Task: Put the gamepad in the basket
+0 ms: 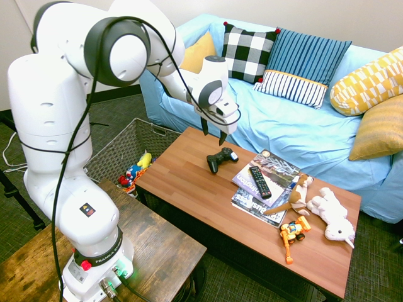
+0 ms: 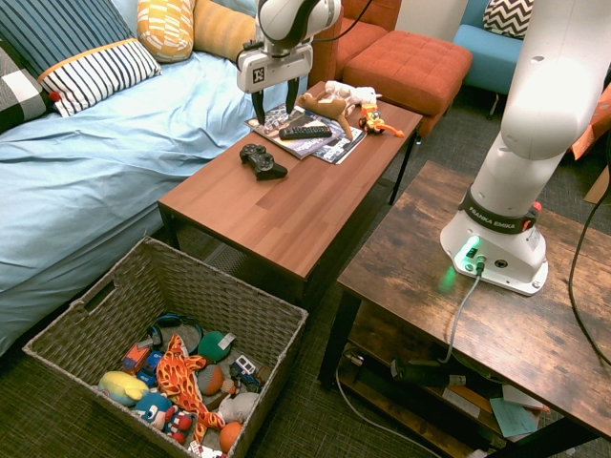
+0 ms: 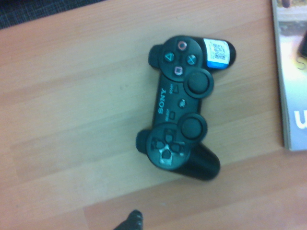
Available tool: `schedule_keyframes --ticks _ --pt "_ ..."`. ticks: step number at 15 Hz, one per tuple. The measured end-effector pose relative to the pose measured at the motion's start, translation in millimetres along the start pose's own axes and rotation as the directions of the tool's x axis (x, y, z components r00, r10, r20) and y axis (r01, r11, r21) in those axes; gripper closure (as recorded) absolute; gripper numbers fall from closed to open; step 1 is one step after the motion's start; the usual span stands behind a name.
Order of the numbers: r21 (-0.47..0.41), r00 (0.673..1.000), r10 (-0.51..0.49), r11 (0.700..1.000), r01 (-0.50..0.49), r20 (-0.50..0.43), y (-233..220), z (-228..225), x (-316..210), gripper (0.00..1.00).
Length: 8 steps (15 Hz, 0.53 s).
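Note:
The black two-horned gamepad [image 1: 221, 158] [image 2: 263, 160] lies on the brown coffee table [image 1: 189, 189], next to a stack of magazines. In the wrist view the gamepad [image 3: 184, 127] fills the middle, buttons up, with a pale sticker on one horn. My gripper [image 1: 213, 132] [image 2: 271, 105] hangs open well above the gamepad, fingers pointing down, holding nothing. The grey woven basket [image 1: 116, 151] [image 2: 243, 303] stands on the floor off the table's end and holds several toys.
A long TV remote [image 1: 259, 181] rests on the magazines [image 1: 267, 170]. Plush animals [image 1: 330, 214] and an orange toy vehicle [image 1: 293, 231] sit at the table's other end. The blue sofa [image 1: 283, 126] with cushions runs along the table's far side.

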<state>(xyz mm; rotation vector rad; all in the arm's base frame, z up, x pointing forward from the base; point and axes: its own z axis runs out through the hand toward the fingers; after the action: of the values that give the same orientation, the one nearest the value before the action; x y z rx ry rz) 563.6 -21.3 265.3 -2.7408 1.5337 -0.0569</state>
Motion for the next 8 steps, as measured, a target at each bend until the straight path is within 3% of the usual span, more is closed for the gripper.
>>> schedule_keyframes --ticks 8 --pt "-0.037 1.000 0.018 0.999 -0.018 0.016 -51 86 28 0.00"
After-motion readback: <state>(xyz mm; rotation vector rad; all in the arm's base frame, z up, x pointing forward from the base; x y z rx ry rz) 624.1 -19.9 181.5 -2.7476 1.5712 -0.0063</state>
